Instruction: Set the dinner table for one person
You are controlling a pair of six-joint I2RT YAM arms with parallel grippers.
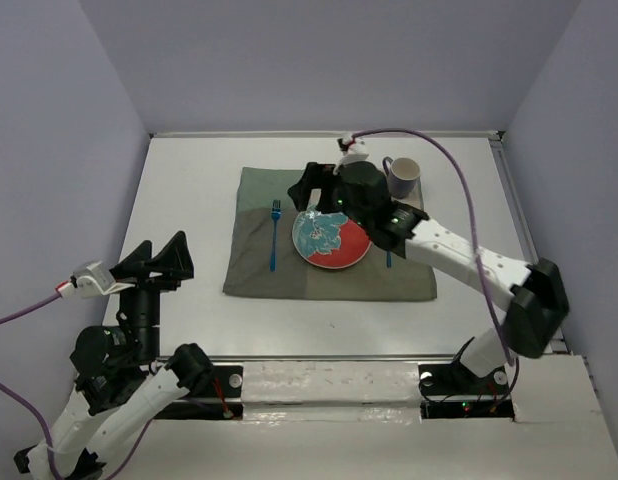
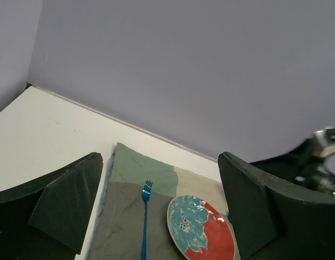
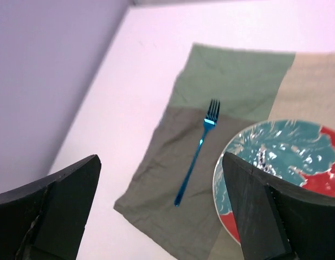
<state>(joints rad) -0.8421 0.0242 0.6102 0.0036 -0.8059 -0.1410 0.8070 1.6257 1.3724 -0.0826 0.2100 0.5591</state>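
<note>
Top external view: the white table [image 1: 189, 200] fills the floor of the enclosure between lavender walls, with both arm bases at its near edge. An olive-green four-patch placemat [image 1: 259, 275] lies at its centre. On the placemat sits a plate [image 1: 331, 240] with a teal and red pattern. A blue fork [image 1: 274, 235] lies just beside the plate on its left, apart from it, tines toward the far wall. A mug [image 1: 402, 176] stands at the far right corner of the placemat. A sliver of a blue utensil [image 1: 389, 260] shows to the right of the plate; the arm hides most of it, so its type cannot be told.

The right pincer [image 1: 311, 192] hovers over the far part of the placemat, near the plate rim, released and empty. The left pincer [image 1: 157, 262] is raised near the left table edge, also released and empty.

Judgement: the setting appears nearly complete. The next move calls for lifting the right arm away without brushing plate or mug.

No brand, label or writing is legible.
</note>
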